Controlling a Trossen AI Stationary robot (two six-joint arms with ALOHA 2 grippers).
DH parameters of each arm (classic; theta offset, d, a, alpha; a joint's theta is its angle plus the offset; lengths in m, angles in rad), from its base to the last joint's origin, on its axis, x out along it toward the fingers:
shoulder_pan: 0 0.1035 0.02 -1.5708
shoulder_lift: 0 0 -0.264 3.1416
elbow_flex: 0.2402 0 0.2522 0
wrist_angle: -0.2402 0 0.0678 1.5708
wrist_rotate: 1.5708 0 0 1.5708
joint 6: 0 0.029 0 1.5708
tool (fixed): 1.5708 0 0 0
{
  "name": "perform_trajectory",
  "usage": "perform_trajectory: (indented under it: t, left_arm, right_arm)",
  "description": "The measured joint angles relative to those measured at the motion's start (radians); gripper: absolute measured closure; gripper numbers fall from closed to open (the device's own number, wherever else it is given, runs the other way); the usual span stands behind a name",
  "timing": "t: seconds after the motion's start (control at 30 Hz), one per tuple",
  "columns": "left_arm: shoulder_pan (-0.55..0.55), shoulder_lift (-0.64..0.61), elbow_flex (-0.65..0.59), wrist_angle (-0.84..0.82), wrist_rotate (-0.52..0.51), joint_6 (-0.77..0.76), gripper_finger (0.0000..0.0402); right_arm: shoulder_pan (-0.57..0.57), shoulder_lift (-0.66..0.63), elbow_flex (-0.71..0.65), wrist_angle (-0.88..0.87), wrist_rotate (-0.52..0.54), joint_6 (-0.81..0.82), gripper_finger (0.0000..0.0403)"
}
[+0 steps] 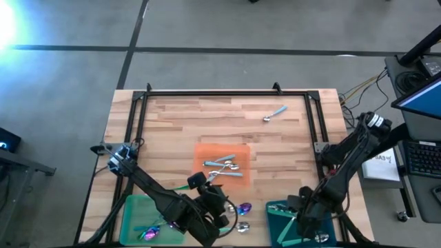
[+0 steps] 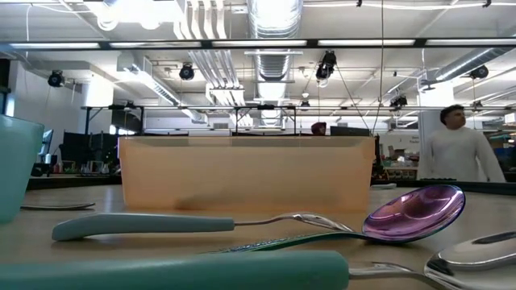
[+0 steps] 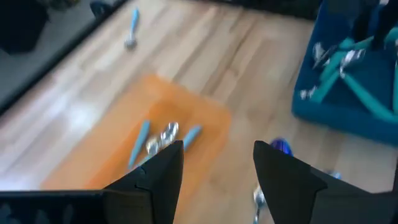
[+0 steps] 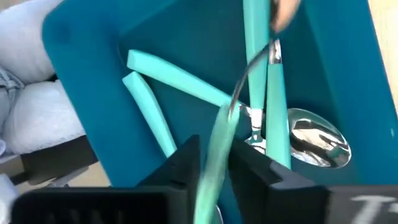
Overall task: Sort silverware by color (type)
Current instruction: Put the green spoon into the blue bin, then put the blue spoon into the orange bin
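right gripper point(image 4: 214, 163) over teal tray point(image 4: 93, 56), near right | jaws slightly apart, teal-handled spoon point(image 4: 217, 143) between them, handle running along fingers, tray spoons directly below | left gripper point(image 3: 214, 171) open, empty, above loose spoons near orange tray point(image 3: 112, 149)

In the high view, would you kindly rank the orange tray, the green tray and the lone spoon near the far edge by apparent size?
1. Orange tray, mostly visible, largest.
2. Green tray, partly covered by the left arm and cut by the frame, so its rank against the orange one is unsure.
3. Lone spoon, clearly smallest.
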State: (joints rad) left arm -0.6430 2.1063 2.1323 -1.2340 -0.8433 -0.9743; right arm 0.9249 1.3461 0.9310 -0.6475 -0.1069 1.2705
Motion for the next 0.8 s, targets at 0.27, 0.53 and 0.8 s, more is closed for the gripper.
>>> perform_trajectory:
  t: [0.27, 0.53, 0.8]
  left_arm:
    - [0.0, 0.001, -0.006, -0.107, 0.137, -0.068, 0.0222]
    - [0.0, 0.002, -0.024, -0.121, 0.258, -0.081, 0.0222]
    - [-0.002, 0.002, -0.195, -0.049, 0.361, -0.081, 0.0222]
  right_arm:
    - [-0.008, -0.001, 0.009, -0.018, -0.018, -0.021, 0.0256]
    - [-0.052, -0.049, 0.07, -0.082, 0.023, -0.088, 0.0256]
    - [-0.159, -0.051, 0.075, -0.127, 0.053, -0.254, 0.0267]
